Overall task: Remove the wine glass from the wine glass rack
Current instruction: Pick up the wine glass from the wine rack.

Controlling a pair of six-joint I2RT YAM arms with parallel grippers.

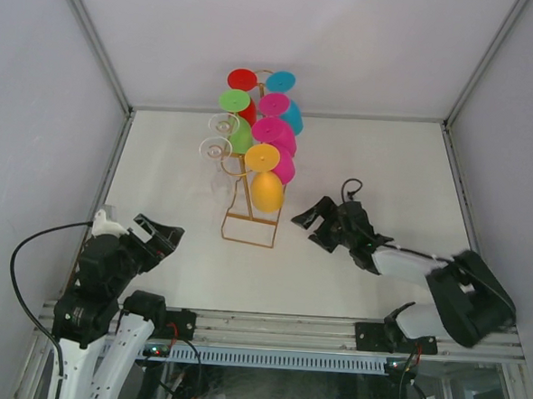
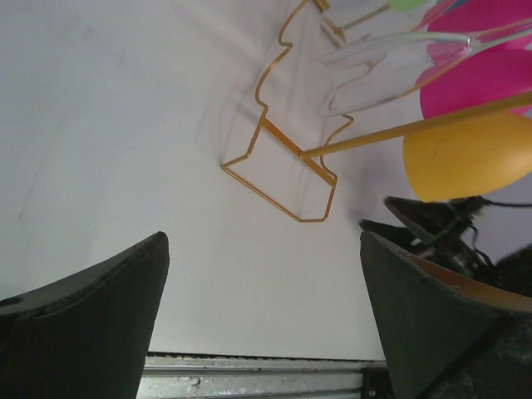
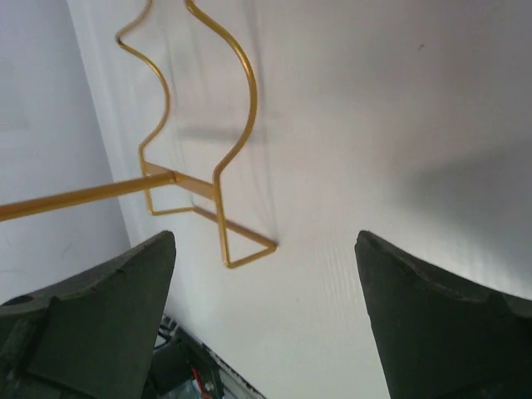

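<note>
The gold wire wine glass rack (image 1: 250, 218) stands mid-table with several wine glasses hung upside down on it. Red (image 1: 242, 79), green (image 1: 234, 101), magenta (image 1: 273, 129) and yellow (image 1: 266, 189) glasses hang there, and two clear ones (image 1: 217, 147) are on its left side. My right gripper (image 1: 312, 222) is open and empty, just right of the rack's base (image 3: 223, 179) and low near the table. My left gripper (image 1: 160, 235) is open and empty at the near left, apart from the rack. In the left wrist view the rack base (image 2: 283, 162), a clear glass (image 2: 374, 75) and the yellow bowl (image 2: 465, 158) lie ahead.
White walls with metal corner posts close in the table on the left, back and right. A metal rail (image 1: 277, 327) with the arm bases runs along the near edge. A black cable (image 1: 27, 266) loops beside the left arm.
</note>
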